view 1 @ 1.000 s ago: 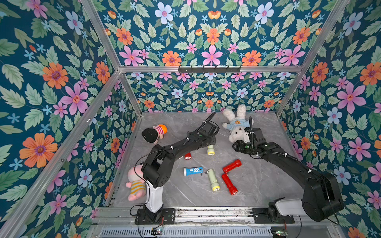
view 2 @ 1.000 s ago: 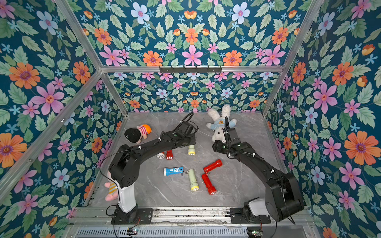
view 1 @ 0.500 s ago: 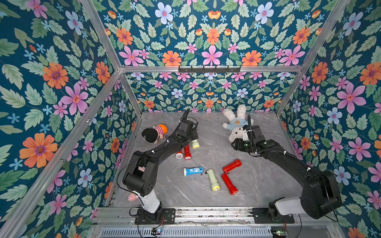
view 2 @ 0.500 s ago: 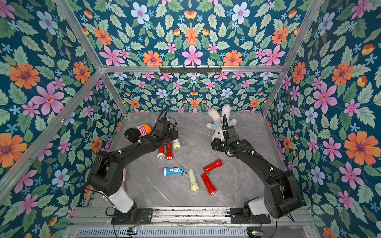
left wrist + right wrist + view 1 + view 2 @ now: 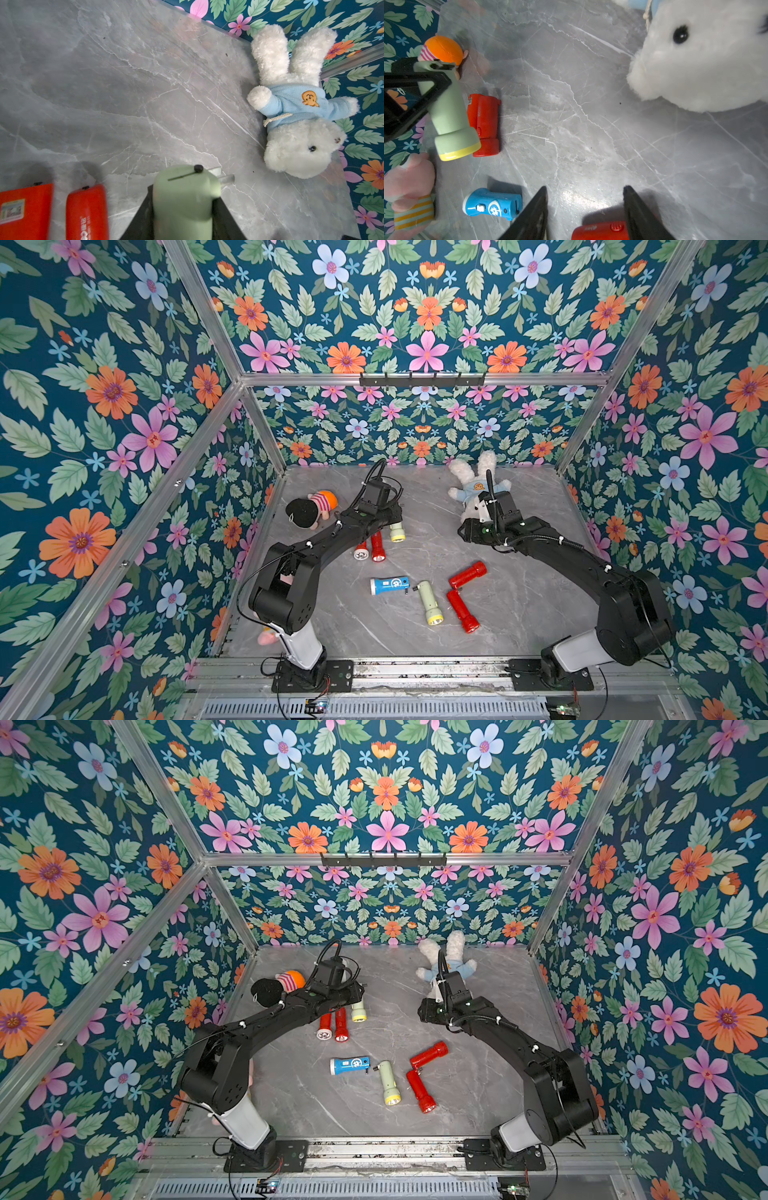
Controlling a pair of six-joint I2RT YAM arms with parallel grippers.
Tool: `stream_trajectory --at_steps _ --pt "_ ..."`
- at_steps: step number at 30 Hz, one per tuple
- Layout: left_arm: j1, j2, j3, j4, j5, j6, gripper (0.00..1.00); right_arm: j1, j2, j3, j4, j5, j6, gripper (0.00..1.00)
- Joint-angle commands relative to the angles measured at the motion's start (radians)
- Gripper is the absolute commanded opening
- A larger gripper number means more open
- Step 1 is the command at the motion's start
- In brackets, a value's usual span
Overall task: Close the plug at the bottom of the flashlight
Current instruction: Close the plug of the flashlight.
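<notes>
One second has swung my left gripper (image 5: 184,199), clenched on the green flashlight (image 5: 448,116), beside two reds (image 5: 377,546), probably to get its plug closed; right gripper (image 5: 584,193) gapes empty.

Twin black arms bolted to a slotted aluminium rail (image 5: 415,668).
Left arm (image 5: 332,537) and right arm (image 5: 582,556): matte black links, rounded joint housings, white shell above each black base plate (image 5: 311,676). Thin black cables held with white ties and looped at each wrist camera box. Green indicator dots near the wrists. Right gripper (image 5: 585,187): black wedge-shaped fingers.
</notes>
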Motion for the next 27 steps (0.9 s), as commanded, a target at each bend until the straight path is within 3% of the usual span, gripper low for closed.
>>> stream_trajectory --at_steps 1,4,6,8,12,15,18,23,27 --pt "-0.017 -0.022 -0.014 0.017 -0.045 0.042 0.0 0.002 0.008 0.033 0.013 -0.011 -0.013 0.59" --pt "-0.041 -0.103 -0.119 0.196 -0.019 0.141 0.0 0.002 0.015 0.065 0.014 -0.018 -0.023 0.59" --pt "-0.052 -0.142 -0.174 0.307 0.094 0.267 0.0 0.001 0.021 0.09 0.019 -0.027 -0.033 0.59" --pt "-0.063 -0.146 -0.168 0.303 0.16 0.369 0.0 0.002 0.027 0.118 0.031 -0.043 -0.048 0.59" --pt "-0.063 -0.131 -0.171 0.325 0.258 0.426 0.0 -0.008 0.023 0.143 0.131 -0.186 -0.079 0.56" --pt "-0.063 -0.177 -0.271 0.527 0.429 0.452 0.0 -0.03 0.016 0.144 0.223 -0.352 -0.063 0.54" --pt "-0.061 -0.241 -0.354 0.686 0.512 0.472 0.0 -0.041 0.001 0.134 0.297 -0.465 -0.046 0.54" --pt "-0.061 -0.296 -0.359 0.702 0.778 0.519 0.0 -0.039 -0.024 0.093 0.445 -0.658 -0.046 0.55" --pt "-0.06 -0.342 -0.385 0.734 0.867 0.525 0.0 -0.005 -0.032 0.079 0.44 -0.741 -0.115 0.54"
